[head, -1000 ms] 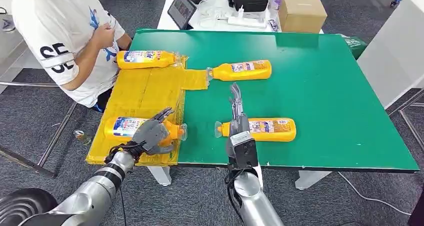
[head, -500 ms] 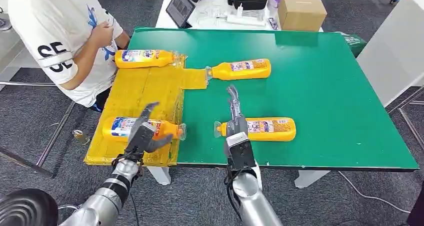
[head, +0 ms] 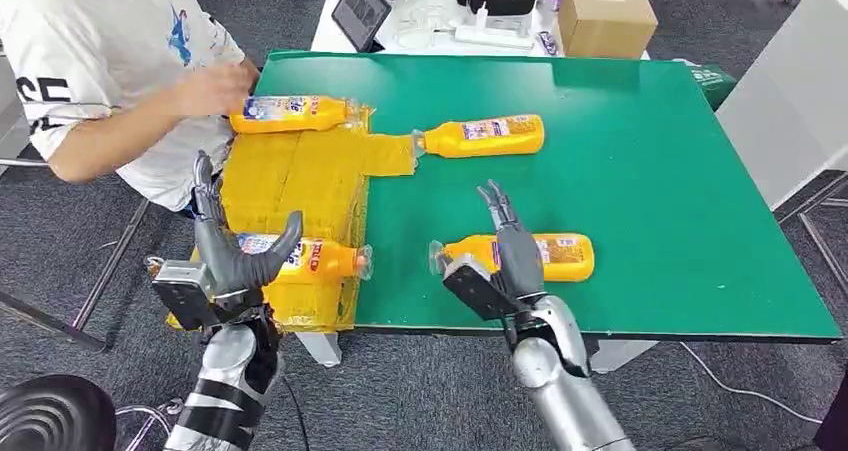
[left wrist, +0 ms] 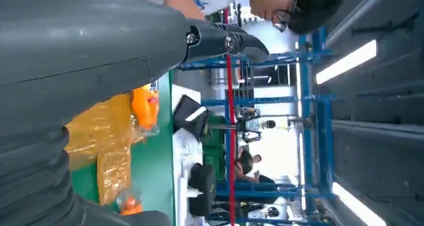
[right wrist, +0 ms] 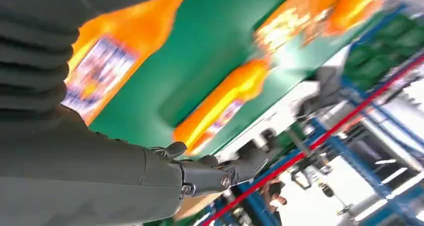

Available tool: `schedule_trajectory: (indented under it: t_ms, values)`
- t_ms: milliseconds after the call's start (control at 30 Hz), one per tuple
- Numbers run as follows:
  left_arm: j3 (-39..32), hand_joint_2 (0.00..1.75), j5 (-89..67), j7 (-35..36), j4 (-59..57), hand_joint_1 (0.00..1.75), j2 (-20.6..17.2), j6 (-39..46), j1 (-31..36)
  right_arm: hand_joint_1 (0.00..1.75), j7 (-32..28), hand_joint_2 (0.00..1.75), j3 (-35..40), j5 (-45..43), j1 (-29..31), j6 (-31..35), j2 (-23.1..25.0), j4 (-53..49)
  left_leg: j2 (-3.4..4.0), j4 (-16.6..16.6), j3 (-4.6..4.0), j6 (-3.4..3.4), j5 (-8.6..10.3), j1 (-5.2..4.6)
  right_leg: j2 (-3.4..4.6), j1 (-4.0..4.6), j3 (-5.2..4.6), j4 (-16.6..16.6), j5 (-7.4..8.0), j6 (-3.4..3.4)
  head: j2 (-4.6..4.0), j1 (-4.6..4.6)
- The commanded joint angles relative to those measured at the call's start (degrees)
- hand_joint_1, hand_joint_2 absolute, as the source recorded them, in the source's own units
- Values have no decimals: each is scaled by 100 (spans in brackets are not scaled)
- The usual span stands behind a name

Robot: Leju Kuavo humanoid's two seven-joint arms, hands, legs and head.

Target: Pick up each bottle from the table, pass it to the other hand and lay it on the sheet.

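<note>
On the left, a person [head: 95, 66] in a white T-shirt reaches a hand [head: 215, 89] to the far bottle [head: 293, 114], which lies on its side at the far edge of the yellow sheet [head: 290, 176] that covers the left end of the green table [head: 640, 171]. Nearer the robot, a second bottle [head: 300, 256] lies on the sheet's near part, cap pointing right. The left hand [head: 228, 253] stands just in front of this bottle and hides part of its label — fingers pointing up and apart, thumb spread to the right, holding nothing; whether it touches the bottle cannot be told. Its silver forearm rises steeply from below the table edge.

At the sheet's far right corner a third bottle [head: 483, 136] lies on the bare green top, its cap just reaching a flap of the sheet.

Right of the sheet, a fourth bottle [head: 520, 257] lies on the table near the front edge, cap to the left. The right hand [head: 512, 256] lies over its middle, palm down, fingers stretched forward and slightly parted, not wrapped round it — contact cannot be judged. In the right wrist view the orange bottle [right wrist: 107, 60] and its label sit close beside the hand's grey cover, with the fingers [right wrist: 225, 168] held straight and gripping nothing.

Beyond the green table stands a white table with a cardboard box [head: 606, 21] and a tablet [head: 361, 13].
</note>
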State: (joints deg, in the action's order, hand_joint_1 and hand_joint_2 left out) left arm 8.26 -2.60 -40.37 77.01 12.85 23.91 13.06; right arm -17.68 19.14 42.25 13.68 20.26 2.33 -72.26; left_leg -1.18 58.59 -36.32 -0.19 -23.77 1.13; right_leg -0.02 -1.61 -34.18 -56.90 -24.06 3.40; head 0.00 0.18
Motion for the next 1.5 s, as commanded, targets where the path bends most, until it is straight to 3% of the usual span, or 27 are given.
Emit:
schedule_trajectory:
  t_ms: [33,167,267,567,800,1033,1500]
  values:
    - [-337,175,-88,37,188,0,100,-176,-196,0,730,175,-23,448,542,-930,-1083,601,9,-2,13,5,-4,3,2,7,12,5,0,-12,0,-2]
    - [-369,175,-243,37,-43,0,72,-302,-231,0,729,175,-223,178,959,-1682,-1638,1327,12,-6,30,15,-6,6,0,11,31,16,0,-14,0,-7]
    - [-348,175,-320,37,-323,0,87,-376,-142,0,601,175,-236,128,1258,-1873,-1744,1788,5,-1,15,14,-2,2,-6,6,22,9,1,-8,0,2]
    - [-318,175,-325,37,-530,0,106,-480,-62,0,598,175,-130,245,1446,-1850,-1684,2122,12,-2,16,6,-3,-8,3,-4,14,5,3,-9,0,-4]
    - [-190,175,-362,37,-984,0,106,-576,181,0,259,175,146,149,2001,-2200,-1474,3668,12,-2,12,7,0,-6,6,-4,10,7,7,-2,0,-4]
    - [-38,175,-355,37,-1286,0,136,-613,362,0,-86,175,598,112,2422,-2741,-1391,4484,18,-4,22,11,-1,-4,7,0,22,10,6,-12,0,-4]
    - [31,175,-231,37,-1607,0,167,-675,477,0,-131,175,920,123,2751,-2967,-1317,4786,34,-2,33,10,2,-4,15,-1,22,8,10,-4,0,-4]
